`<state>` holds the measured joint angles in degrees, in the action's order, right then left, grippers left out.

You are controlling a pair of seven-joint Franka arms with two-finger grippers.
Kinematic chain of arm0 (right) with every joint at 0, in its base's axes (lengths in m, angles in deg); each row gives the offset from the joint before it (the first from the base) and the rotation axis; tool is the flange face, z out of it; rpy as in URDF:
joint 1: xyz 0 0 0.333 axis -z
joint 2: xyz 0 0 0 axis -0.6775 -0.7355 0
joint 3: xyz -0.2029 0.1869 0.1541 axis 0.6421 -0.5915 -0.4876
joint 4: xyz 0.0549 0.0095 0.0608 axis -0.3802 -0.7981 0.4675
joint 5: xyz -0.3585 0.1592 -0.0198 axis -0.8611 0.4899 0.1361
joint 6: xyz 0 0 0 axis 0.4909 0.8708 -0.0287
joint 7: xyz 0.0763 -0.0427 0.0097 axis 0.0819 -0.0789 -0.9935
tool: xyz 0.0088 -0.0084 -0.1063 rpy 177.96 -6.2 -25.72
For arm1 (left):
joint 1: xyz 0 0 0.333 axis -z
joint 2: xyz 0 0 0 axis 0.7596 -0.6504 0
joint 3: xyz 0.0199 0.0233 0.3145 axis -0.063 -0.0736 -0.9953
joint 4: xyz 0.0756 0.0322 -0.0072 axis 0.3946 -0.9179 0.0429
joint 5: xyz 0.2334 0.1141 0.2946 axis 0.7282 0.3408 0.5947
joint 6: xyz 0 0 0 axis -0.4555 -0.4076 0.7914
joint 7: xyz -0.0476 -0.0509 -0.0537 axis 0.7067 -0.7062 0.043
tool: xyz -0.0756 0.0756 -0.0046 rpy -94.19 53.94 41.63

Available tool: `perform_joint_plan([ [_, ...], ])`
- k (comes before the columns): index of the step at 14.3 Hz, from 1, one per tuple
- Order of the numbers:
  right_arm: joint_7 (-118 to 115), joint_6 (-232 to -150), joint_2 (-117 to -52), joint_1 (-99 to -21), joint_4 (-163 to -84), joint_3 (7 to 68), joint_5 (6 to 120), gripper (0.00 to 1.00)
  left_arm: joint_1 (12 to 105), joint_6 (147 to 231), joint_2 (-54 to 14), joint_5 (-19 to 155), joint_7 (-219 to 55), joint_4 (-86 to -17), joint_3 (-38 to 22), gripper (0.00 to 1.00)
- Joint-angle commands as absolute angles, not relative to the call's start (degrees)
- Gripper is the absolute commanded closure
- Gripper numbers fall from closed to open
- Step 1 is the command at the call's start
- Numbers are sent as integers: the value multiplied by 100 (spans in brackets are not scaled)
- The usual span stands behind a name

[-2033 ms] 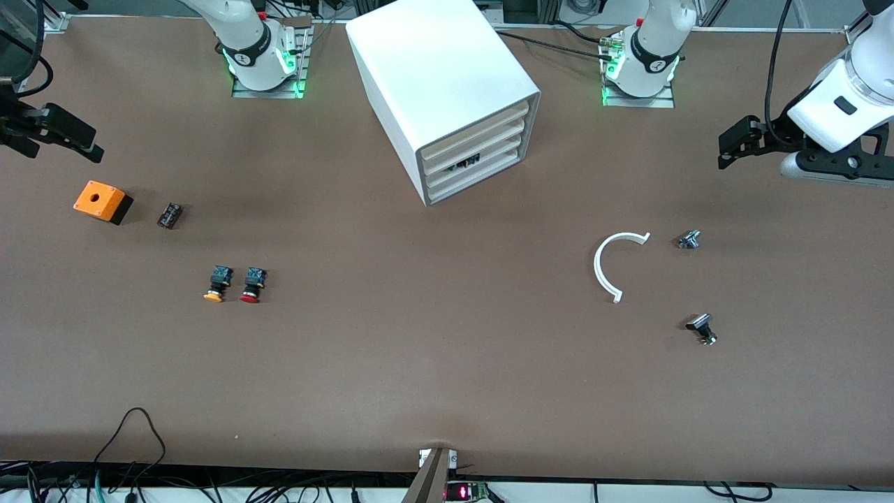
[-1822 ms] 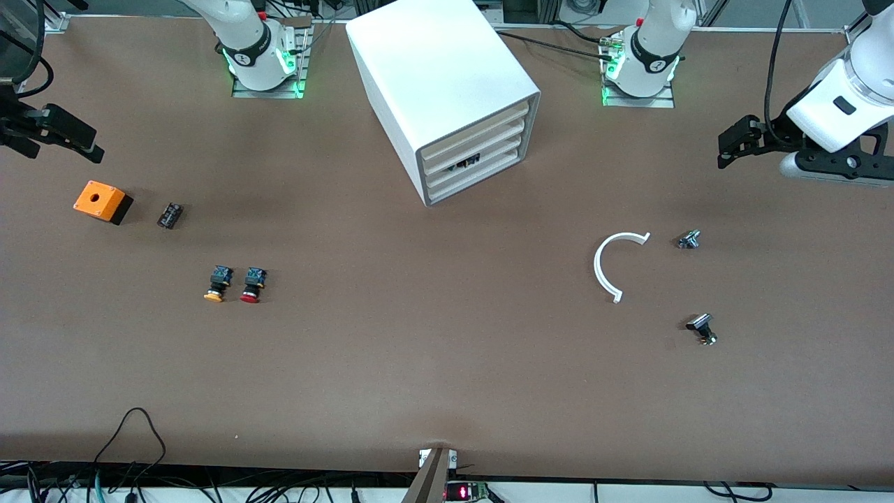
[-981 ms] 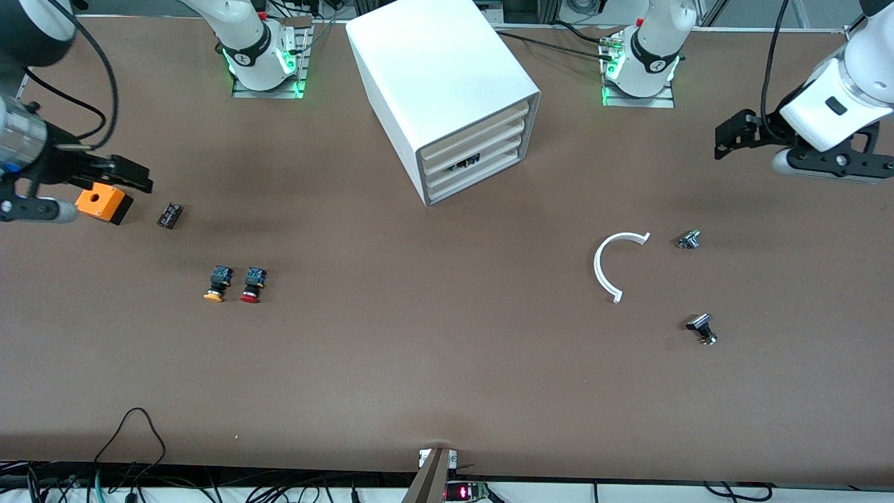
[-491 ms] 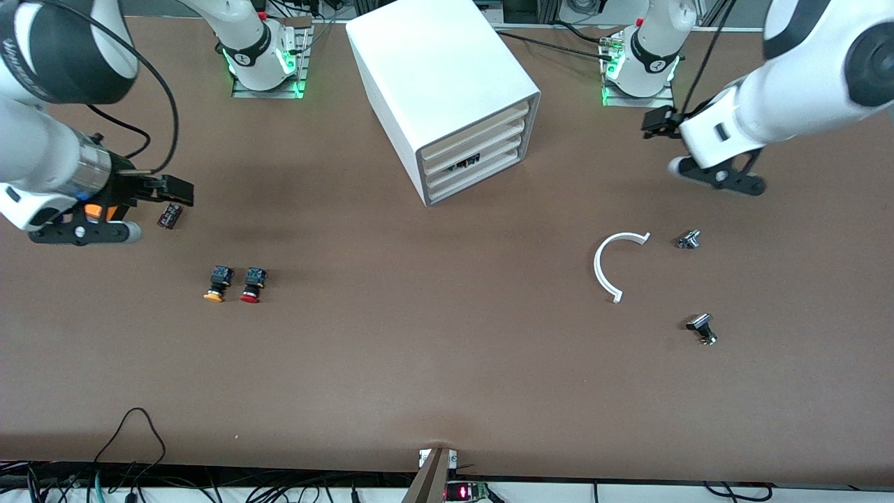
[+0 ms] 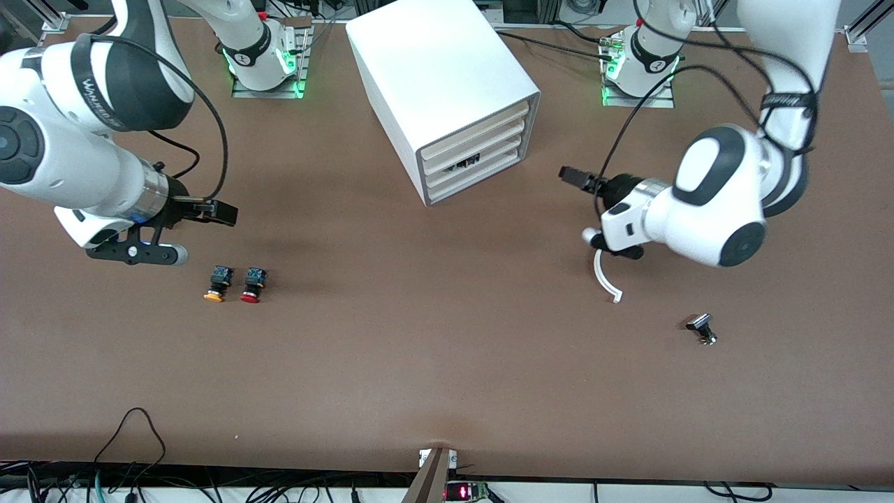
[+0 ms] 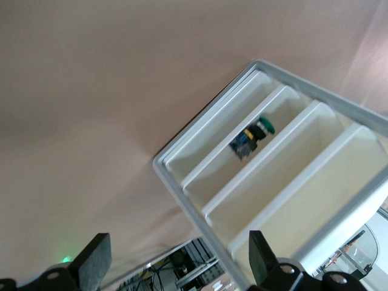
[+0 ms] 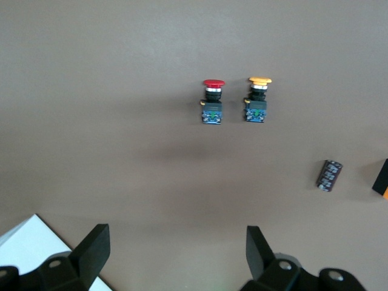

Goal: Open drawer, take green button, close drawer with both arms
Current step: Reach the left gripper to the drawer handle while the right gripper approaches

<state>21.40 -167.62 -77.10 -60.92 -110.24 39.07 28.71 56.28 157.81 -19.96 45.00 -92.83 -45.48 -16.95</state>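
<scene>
The white cabinet point(image 5: 447, 84) stands at the table's middle, all four drawers pushed in. In the left wrist view the button point(image 6: 253, 138), green-capped, lies in the drawer point(image 6: 209, 173) second from the bottom. In the front view it shows only as a dark spot point(image 5: 466, 163) above that drawer's front point(image 5: 482, 170). My left gripper point(image 5: 567, 173) hangs open in front of the cabinet, pointing at the drawer fronts, its fingers point(image 6: 94, 267) empty. My right gripper point(image 5: 225, 212) is open and empty over the table toward the right arm's end.
An orange-capped pushbutton point(image 5: 215, 284) and a red-capped one point(image 5: 252, 285) lie side by side below the right gripper. A white curved strip point(image 5: 603, 278) lies partly under the left arm, a small black part point(image 5: 701, 328) nearer the camera. A black cylinder point(image 7: 330, 175) shows in the right wrist view.
Both arms have swung in from the table's ends. The left gripper came to the front of the cabinet; the right gripper passed over the orange box toward the two pushbuttons. Both stayed open.
</scene>
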Motion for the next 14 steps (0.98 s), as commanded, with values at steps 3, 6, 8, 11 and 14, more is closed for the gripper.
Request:
perform_joint_plan([
  [3, 3089, -16989, -7812, -6479, -11023, 3923, 3035, 1, 5663, 16914, -1958, 3147, -10890, -5863, -1563, 1],
  [6, 3731, -17069, -7918, -6760, -11005, 3923, 3124, 1, 5663, 17495, -1967, 2542, -12208, -6671, -1563, 3],
  [8, 3890, -17078, -7980, -6945, -10996, 3923, 3115, 1, 5681, 17733, -1975, 2005, -12852, -7120, -1537, 6],
  [11, 4250, -17122, -8032, -7095, -10979, 3923, 3115, 1, 5681, 17953, -1993, 1714, -13162, -7394, -1414, 9],
  [14, 4540, -17122, -8059, -7244, -10979, 3923, 3124, 1, 5698, 18401, -2010, 1511, -13328, -7649, -1160, 10],
])
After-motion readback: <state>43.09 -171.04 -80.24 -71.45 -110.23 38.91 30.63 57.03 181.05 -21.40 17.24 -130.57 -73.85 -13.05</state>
